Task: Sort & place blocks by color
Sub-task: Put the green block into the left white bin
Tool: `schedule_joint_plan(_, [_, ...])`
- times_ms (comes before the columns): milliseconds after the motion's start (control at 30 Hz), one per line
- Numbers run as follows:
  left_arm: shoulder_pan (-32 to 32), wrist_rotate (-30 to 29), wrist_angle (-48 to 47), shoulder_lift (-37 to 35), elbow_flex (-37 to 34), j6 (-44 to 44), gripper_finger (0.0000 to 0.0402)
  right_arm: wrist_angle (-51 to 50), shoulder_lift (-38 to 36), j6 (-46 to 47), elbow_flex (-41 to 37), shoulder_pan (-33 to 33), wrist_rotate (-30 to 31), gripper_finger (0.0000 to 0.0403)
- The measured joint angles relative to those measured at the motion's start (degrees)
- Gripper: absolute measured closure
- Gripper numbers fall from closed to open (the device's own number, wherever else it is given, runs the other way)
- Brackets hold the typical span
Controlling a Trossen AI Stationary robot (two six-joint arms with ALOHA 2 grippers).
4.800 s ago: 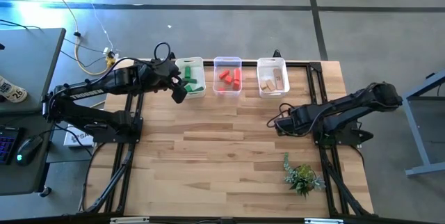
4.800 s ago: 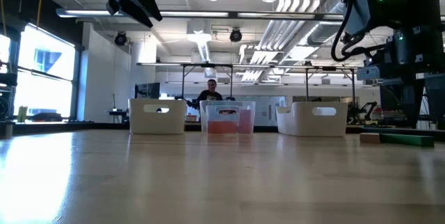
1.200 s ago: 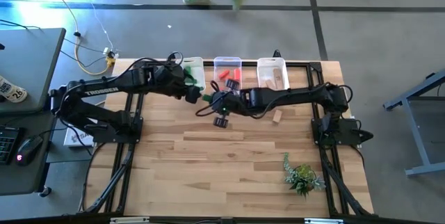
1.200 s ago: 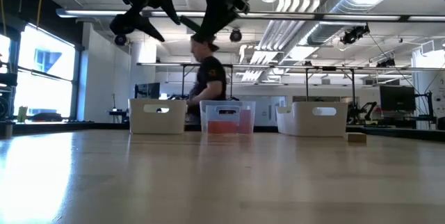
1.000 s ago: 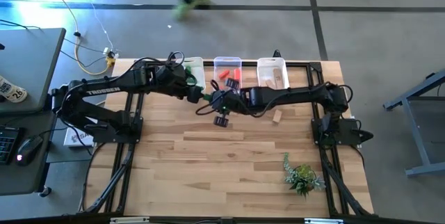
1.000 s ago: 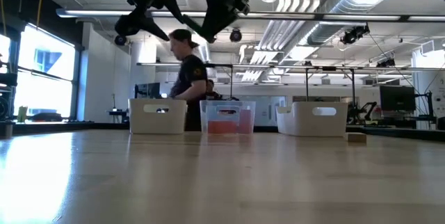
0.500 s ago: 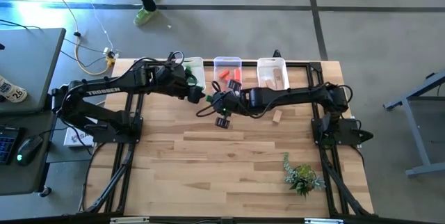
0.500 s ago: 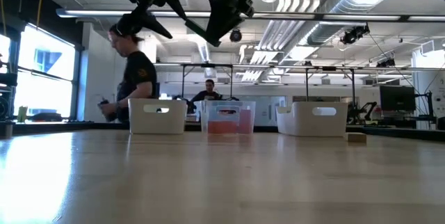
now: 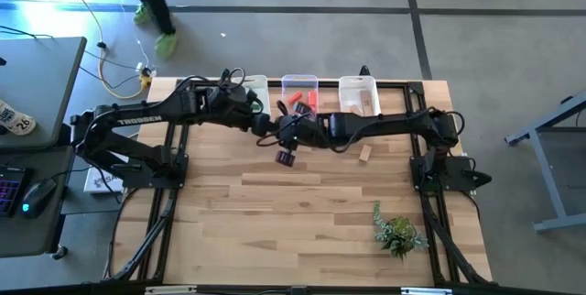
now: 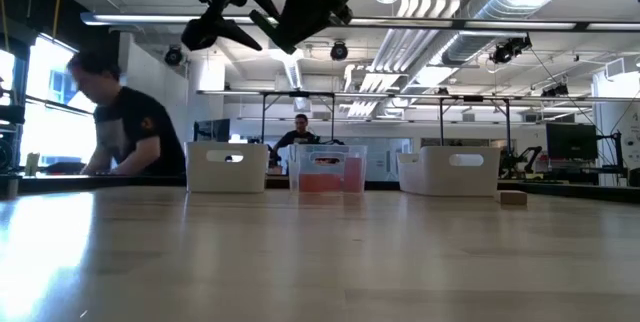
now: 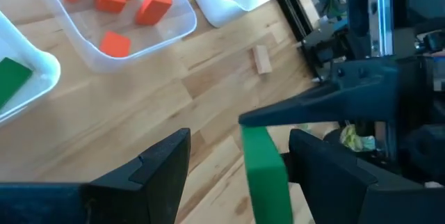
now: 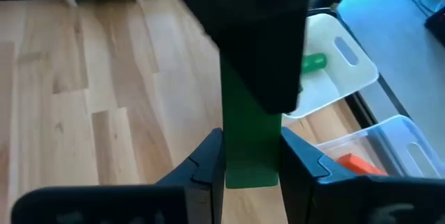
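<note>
My right gripper (image 12: 252, 140) reaches across from the table's right and is shut on a green bar block (image 12: 250, 151), above the table in front of the bins. My left gripper (image 11: 240, 140) meets it there, open. Its fingers stand on either side of the bar's free end (image 11: 265, 182), with a gap on each side. In the high view the two grippers (image 9: 272, 127) overlap. More green blocks lie in the left white bin (image 9: 252, 87), red ones in the clear bin (image 9: 299, 93) and tan ones in the right white bin (image 9: 359, 96). One tan block (image 9: 365, 154) lies flat on the table. My right gripper pinches the green bar's end (image 12: 250, 172) between its two fingers. The fingers come from the table's right side, slanting down, and the bar sticks out ahead along them. It is lifted clear of the table, and its other end reaches in between my left gripper's fingers.
A small leafy plant (image 9: 398, 234) stands near the front right. The three bins line the far edge. The near half of the wooden table (image 9: 275, 231) is bare wood except for the plant. People (image 10: 125, 132) are in the room beyond the far edge.
My right gripper has picked up the green bar from the table and carried it across to my left gripper. A person beyond the far edge has walked toward the left.
</note>
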Motion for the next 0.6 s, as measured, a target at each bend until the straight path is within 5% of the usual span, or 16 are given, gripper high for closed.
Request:
schedule_joint_plan(267, [0.0, 1.1, 0.3, 1.1, 0.0, 0.1, 0.0174, -0.2, 0.0, 0.9, 0.0, -0.1, 1.3, 0.0328])
schedule_joint_plan(600, [0.0, 1.6, 1.3, 1.1, 0.0, 0.2, 0.0240, -0.2, 0.0, 1.0, 0.0, -0.1, 2.0, 0.0329])
